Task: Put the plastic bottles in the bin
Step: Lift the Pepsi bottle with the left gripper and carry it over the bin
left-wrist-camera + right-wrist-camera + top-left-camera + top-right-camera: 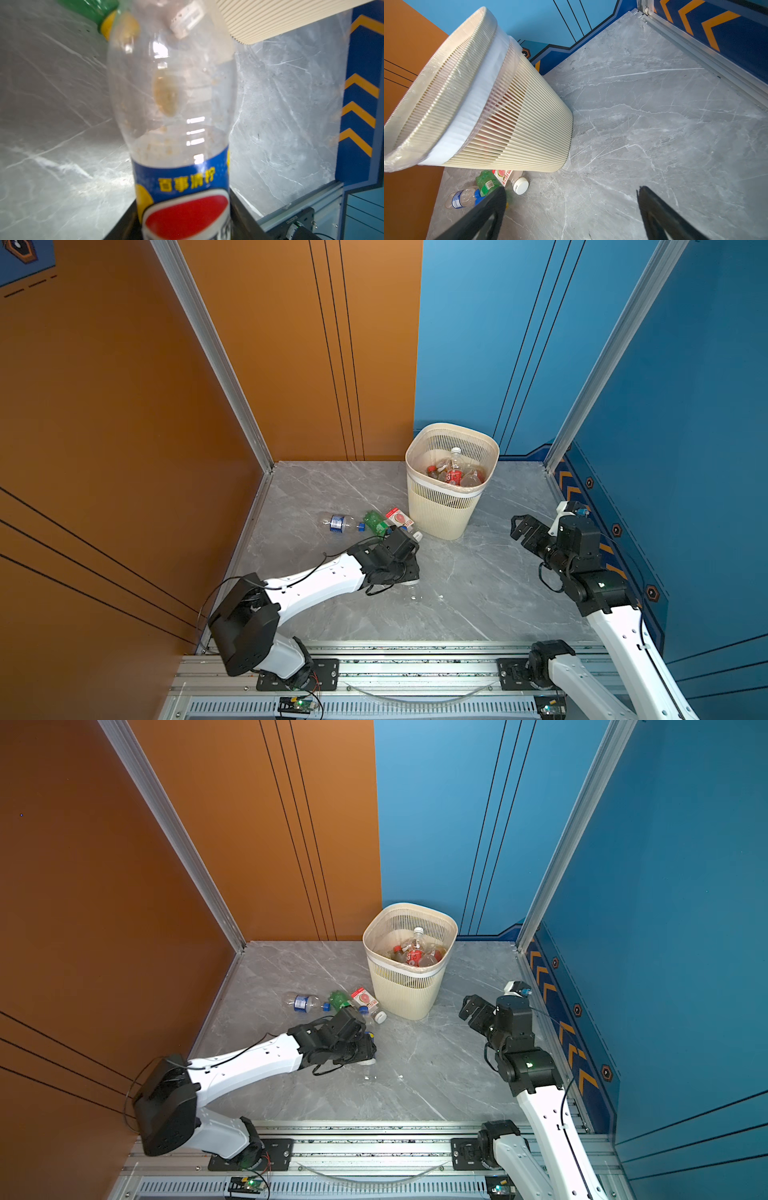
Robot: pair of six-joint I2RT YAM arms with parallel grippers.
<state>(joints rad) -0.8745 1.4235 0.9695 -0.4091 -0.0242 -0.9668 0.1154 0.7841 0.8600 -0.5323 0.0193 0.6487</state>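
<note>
Left wrist: blue-label bottle (172, 108) long axis points away, toward bin (280, 18).

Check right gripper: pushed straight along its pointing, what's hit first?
The right gripper, open, likely meets the marble floor just short of the bin; depth is unclear, so possibly the bin's lower wall.

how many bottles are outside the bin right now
4: blue-label bottle, green bottle and watermelon-label bottle lie left of the bin; Pepsi bottle sits in the left gripper. More may hide under that arm.
</note>
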